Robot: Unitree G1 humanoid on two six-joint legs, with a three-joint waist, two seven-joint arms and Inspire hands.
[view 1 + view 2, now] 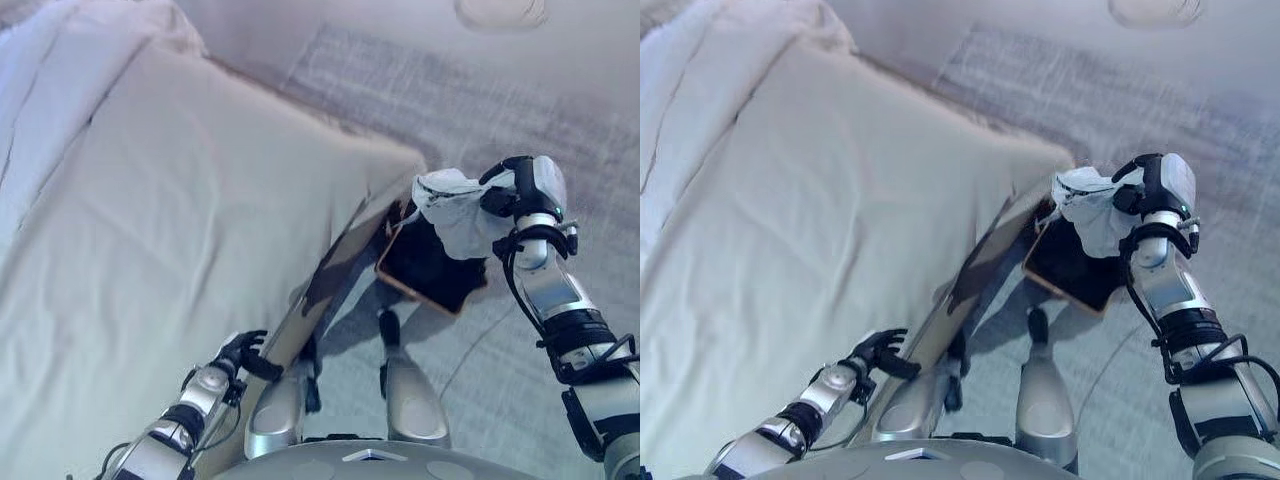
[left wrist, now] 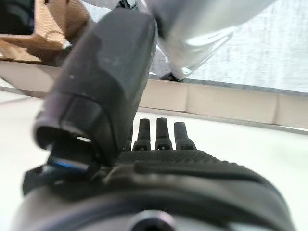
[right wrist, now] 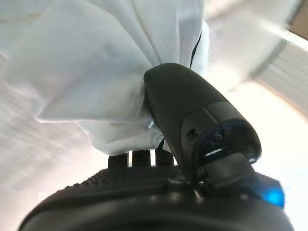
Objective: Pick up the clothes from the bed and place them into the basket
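My right hand is shut on a white garment and holds it in the air above the dark basket, which stands on the floor at the bed's corner. In the right wrist view the white cloth bunches against the thumb. My left hand rests low by the bed's near edge with its fingers straight and empty. The bed has a pale cover with no loose clothes on it.
The basket has a tan rim. A grey patterned rug covers the floor beyond the bed. A round pale object lies at the far edge of the floor.
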